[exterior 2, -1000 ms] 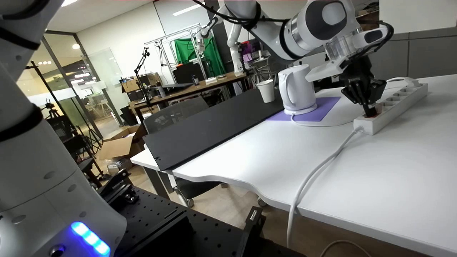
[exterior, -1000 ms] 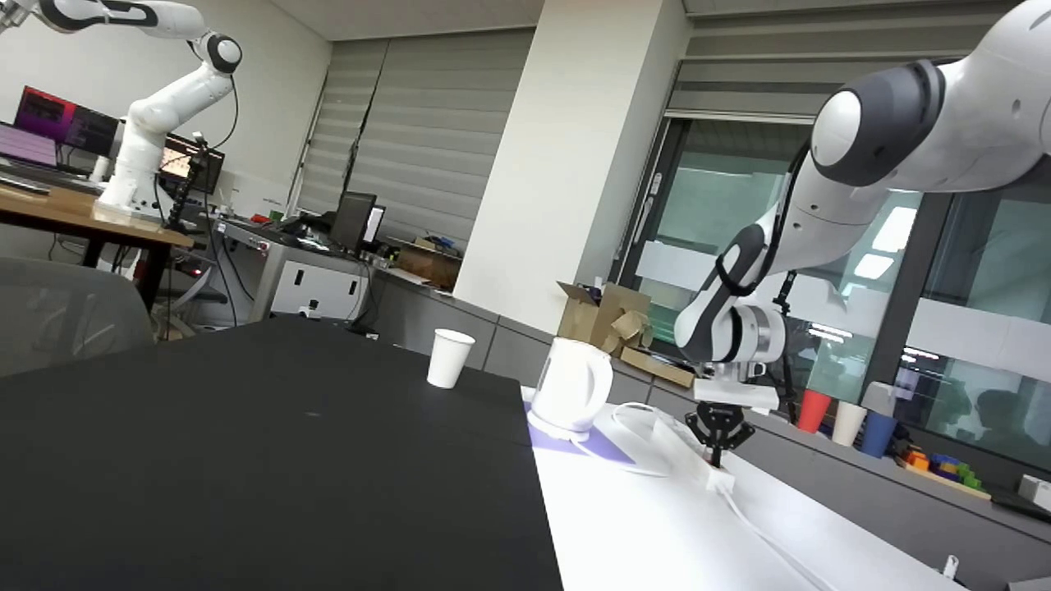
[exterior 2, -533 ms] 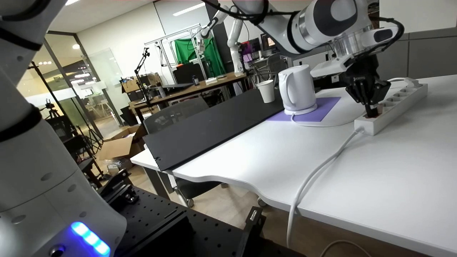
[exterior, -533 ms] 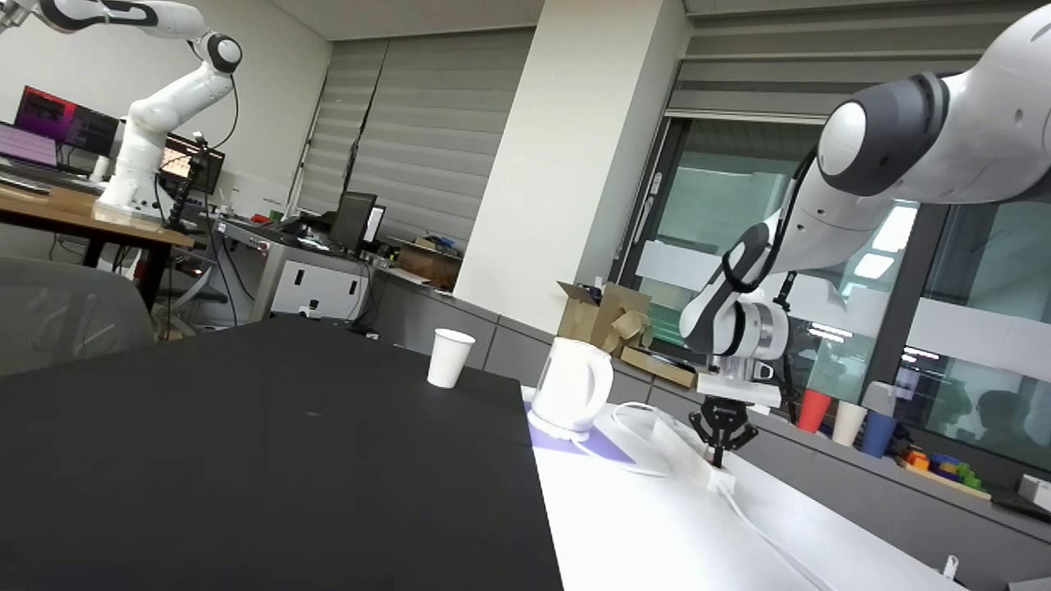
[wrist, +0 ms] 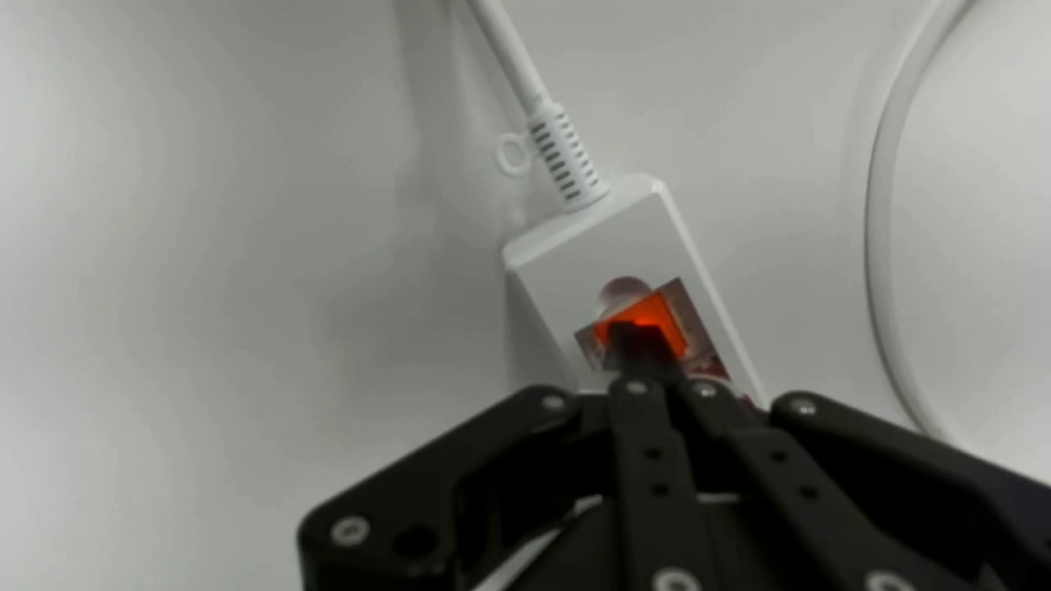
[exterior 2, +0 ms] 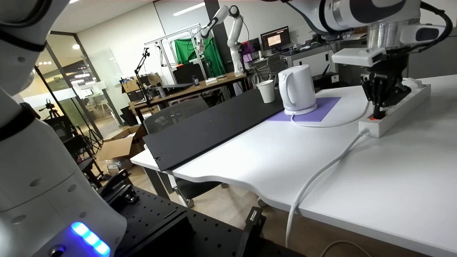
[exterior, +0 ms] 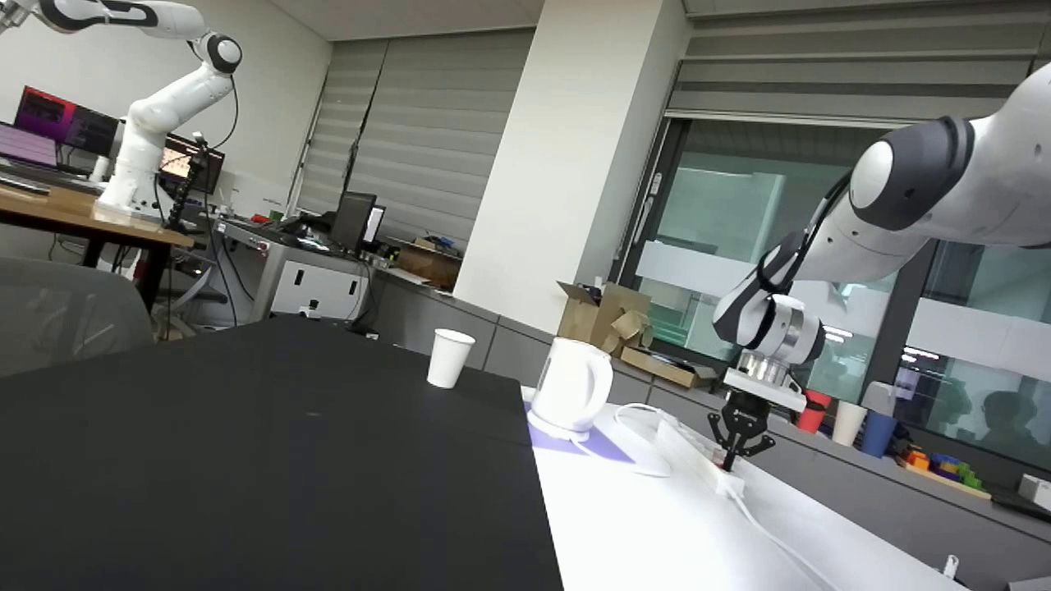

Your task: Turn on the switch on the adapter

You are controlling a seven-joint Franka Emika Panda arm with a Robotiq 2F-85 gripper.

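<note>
The gripper (wrist: 644, 349) is pointed down over one end of the adapter (exterior 2: 405, 111), its fingers pressed together, with nothing seen pinched between them. Right beneath them, in the adapter's top, the switch (wrist: 657, 314) is set, partly covered by the tips; contact is judged likely, though the exact spot is hidden. An orange glow is shown, so it may already be turned on. From the gripper, most of the adapter's length is stretched away opposite the cord (wrist: 513, 57); any further push is best aimed straight down, not along that axis. The adapter is laid on the table (exterior 2: 375, 185). Some way from the adapter, a white kettle (exterior 2: 298, 87) is stood on a purple mat (exterior 2: 328, 107); farther from the adapter, a white cup (exterior 2: 266, 91) is seen.
</note>
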